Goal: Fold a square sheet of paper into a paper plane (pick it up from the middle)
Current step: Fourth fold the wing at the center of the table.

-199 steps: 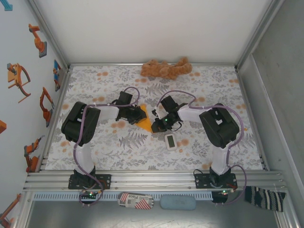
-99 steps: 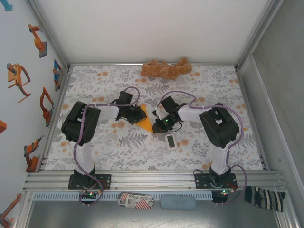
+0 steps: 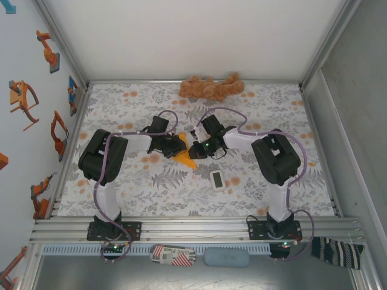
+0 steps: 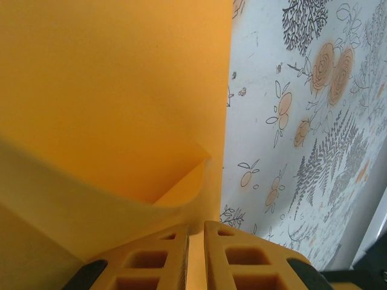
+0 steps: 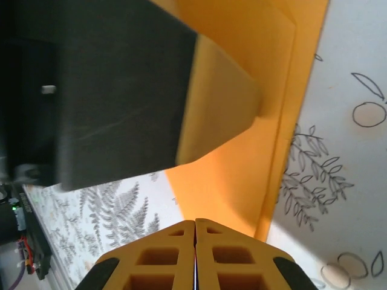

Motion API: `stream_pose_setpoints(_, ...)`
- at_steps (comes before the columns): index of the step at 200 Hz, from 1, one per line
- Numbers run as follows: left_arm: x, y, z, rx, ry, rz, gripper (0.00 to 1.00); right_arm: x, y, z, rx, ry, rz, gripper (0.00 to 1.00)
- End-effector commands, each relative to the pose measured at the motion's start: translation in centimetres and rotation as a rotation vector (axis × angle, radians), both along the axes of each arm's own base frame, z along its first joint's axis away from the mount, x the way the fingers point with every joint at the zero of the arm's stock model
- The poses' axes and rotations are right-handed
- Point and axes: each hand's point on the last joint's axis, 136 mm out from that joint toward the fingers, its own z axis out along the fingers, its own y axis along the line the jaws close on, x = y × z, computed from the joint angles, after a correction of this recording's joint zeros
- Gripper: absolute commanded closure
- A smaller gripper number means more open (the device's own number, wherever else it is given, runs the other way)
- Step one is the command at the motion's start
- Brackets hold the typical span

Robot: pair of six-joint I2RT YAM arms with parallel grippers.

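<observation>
The square sheet of paper (image 3: 187, 161) is a creased orange shape with a point toward the near side, lying at mid-table. In the left wrist view the paper (image 4: 115, 90) curls up in a raised flap, and my left gripper (image 4: 195, 241) is slightly open at its edge. From the top my left gripper (image 3: 176, 147) sits on the paper's far left side. My right gripper (image 3: 195, 150) is just right of the paper. In the right wrist view my right gripper (image 5: 195, 232) is shut with nothing seen between its jaws, its tips at the edge of the folded paper (image 5: 242, 175).
A small white device (image 3: 217, 179) lies on the floral cloth, near-right of the paper. A brown plush toy (image 3: 211, 87) rests against the back edge. In the right wrist view the left gripper's finger (image 5: 217, 109) overhangs the paper.
My right gripper has swung left and away from the white device, up to the paper's right side. The left gripper has kept its place.
</observation>
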Motion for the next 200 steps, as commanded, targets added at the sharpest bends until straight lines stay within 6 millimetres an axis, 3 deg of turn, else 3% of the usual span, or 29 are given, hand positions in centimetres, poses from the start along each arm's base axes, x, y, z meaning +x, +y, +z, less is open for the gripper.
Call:
stream_pose_setpoints(1, -1.2, 1.4, -2.9, 0.089, 0.071, 0.006, 0.83, 0.1, 0.6, -0.1, -0.005, 0.011, 0.011, 0.93)
stream_pose_setpoints(39, -1.2, 1.4, -3.0, 0.087, 0.075, 0.006, 0.83, -0.6, 0.1, -1.7, -0.051, 0.038, 0.024, 0.93)
stream_pose_setpoints(79, -0.5, 0.8, -1.9, 0.067, 0.054, -0.002, 0.83, -1.3, -1.3, -3.8, -0.133, 0.059, 0.03, 0.94)
stream_pose_setpoints(124, 1.1, -0.2, 2.3, 0.009, -0.049, -0.038, 0.84, -2.2, -3.2, -5.9, -0.242, 0.078, 0.035, 0.95)
stream_pose_setpoints(146, 0.8, -0.4, 4.1, -0.015, -0.106, -0.051, 0.88, -2.2, -3.3, -6.1, -0.247, 0.083, 0.03, 0.96)
stream_pose_setpoints(200, -1.9, -0.7, 2.2, -0.008, -0.069, -0.085, 0.95, -2.1, -3.2, -6.2, -0.248, 0.092, 0.023, 0.98)
